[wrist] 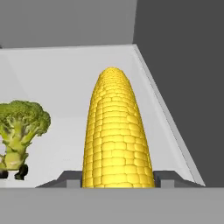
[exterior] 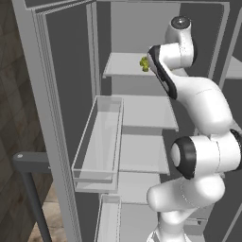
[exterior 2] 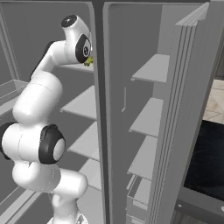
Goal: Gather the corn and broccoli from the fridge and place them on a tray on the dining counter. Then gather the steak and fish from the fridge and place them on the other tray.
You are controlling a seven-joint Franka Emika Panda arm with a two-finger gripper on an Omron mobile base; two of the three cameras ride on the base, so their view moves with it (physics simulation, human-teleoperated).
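The fingers (wrist: 118, 183) were closed around the corn (wrist: 116, 131) on a fridge shelf (wrist: 65, 87), beside the broccoli (wrist: 19, 129).

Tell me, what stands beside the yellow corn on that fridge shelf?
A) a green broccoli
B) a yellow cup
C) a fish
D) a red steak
A: in the hand view a green broccoli stands upright on the pale shelf to the left of the corn.

Corn (wrist: 116, 135) bumpy (kernelled); fridge (exterior: 66, 94) matt
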